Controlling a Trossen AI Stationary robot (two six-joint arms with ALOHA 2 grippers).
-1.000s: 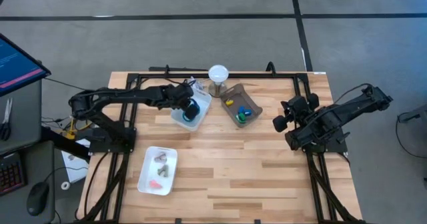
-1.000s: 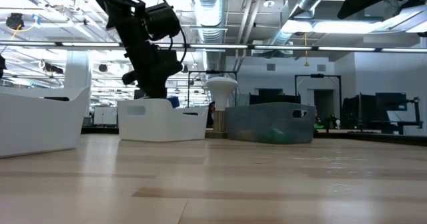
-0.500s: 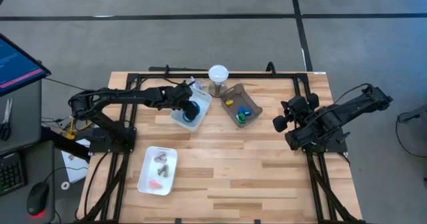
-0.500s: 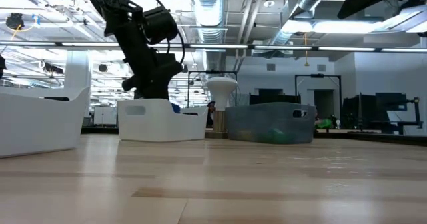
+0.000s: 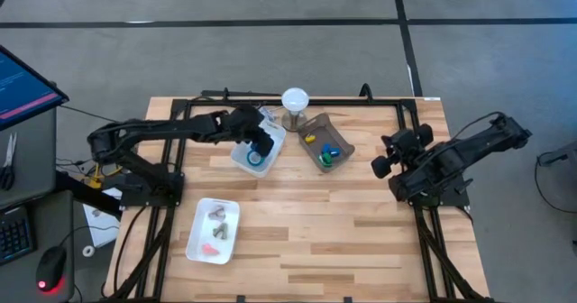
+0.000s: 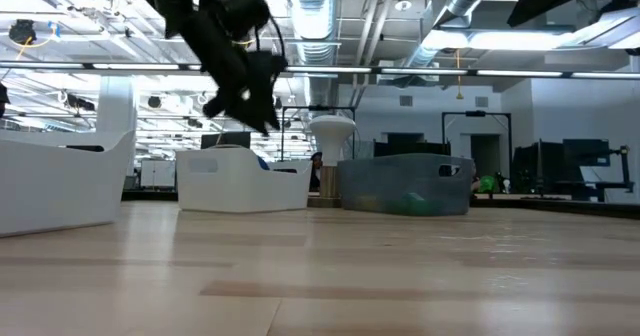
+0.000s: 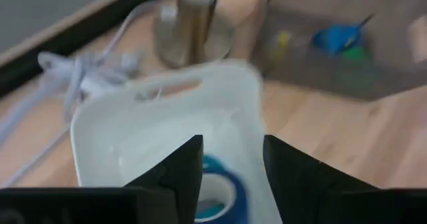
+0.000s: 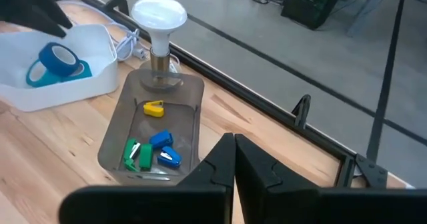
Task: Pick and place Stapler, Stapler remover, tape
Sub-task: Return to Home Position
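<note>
The biggest hazard is the dark left arm (image 5: 153, 130). Its hand (image 5: 261, 144) hangs just above the white plastic bin beside the lamp (image 5: 273, 132), fingers spread apart with nothing between them. To my eye, a flat pull-back toward home could clip the bin's wall and drag or tip it, spilling the blue rolls of tape (image 8: 56, 59) lying inside. The white mushroom-shaped lamp (image 5: 295, 98) just beside the bin and the loose pale cable (image 7: 73, 71) could also snag. The right arm's hand (image 8: 232, 141) waits well apart near the right edge of the pale wooden tabletop (image 5: 361, 240), fingers pressed together and empty, so it poses little risk. Counted downward in size, there are:
- one tabletop and two arms
- three bins: two white and one dark translucent bin (image 5: 335, 132)
- one lamp
- seemingly three tape rolls, dark blue leaning on two teal
- about five small plastic staplers (image 8: 160, 140), which overlap: one yellow, two blue, two green
- three staple removers (image 5: 217, 215) in the second white bin (image 5: 200, 240): two grey, one pink
</note>
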